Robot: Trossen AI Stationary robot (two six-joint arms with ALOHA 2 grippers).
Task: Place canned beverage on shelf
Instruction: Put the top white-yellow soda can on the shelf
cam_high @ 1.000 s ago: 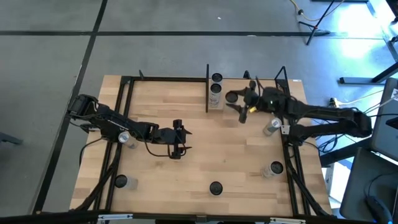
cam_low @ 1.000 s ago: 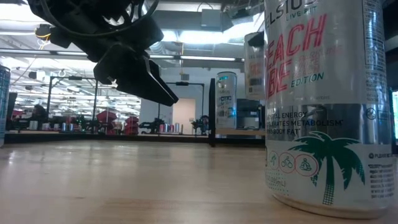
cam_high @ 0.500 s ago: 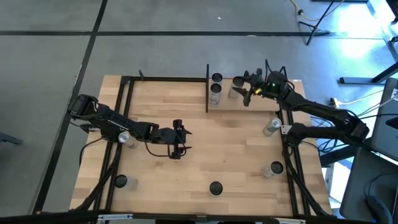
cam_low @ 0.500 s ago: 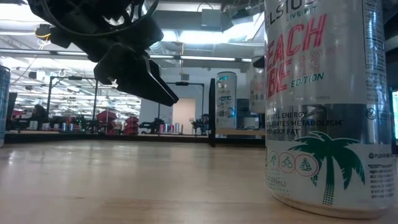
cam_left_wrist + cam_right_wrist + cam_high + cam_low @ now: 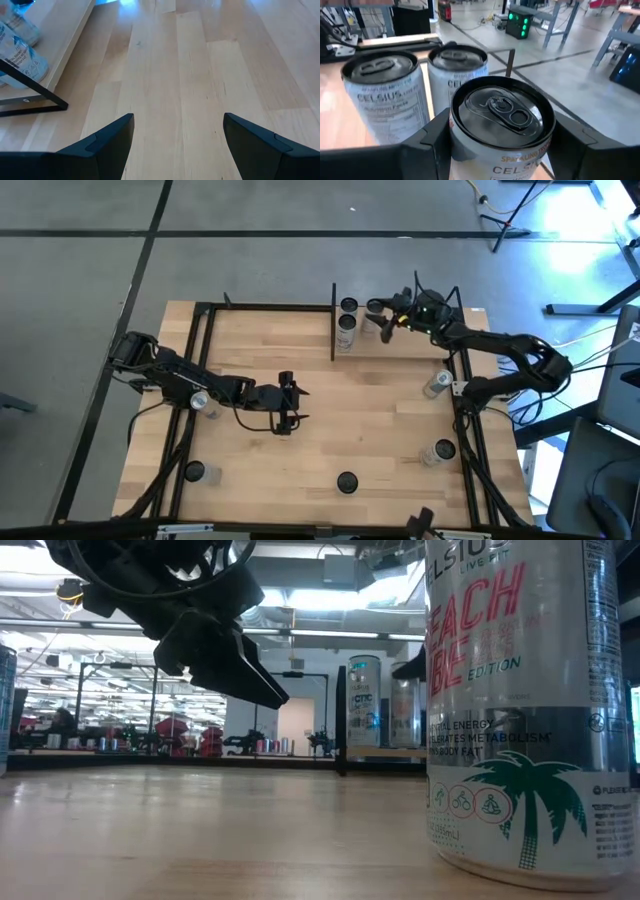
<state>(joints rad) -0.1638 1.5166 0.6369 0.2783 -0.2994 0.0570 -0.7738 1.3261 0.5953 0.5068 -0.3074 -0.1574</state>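
Note:
My right gripper [image 5: 385,318] is shut on a silver beverage can [image 5: 375,308] over the shelf [image 5: 405,348], a narrow light-wood plank with black posts at the table's far edge. Two like cans [image 5: 347,323] stand upright on the shelf's left end, right beside the held one; they also show in the right wrist view [image 5: 382,85]. In the low view the held can [image 5: 405,705] has its bottom at plank level; whether it rests there I cannot tell. My left gripper [image 5: 285,406] hangs open and empty above the middle of the table. My right gripper pinches the can's side wall just below the top rim [image 5: 470,150], one finger [image 5: 432,140] on each side. The fingers come level from the table's right side. The can stands upright with its pull tab up.
Other cans stand on the table: near the right edge [image 5: 437,383], at the near right [image 5: 440,450], at the near middle [image 5: 347,482] and at the near left [image 5: 195,472]. One of them fills the low view's right side [image 5: 520,700]. A black frame runs round the table.
My right gripper has carried the can toward the table's far edge, then down to the shelf beside the two standing cans. The can has stayed upright.

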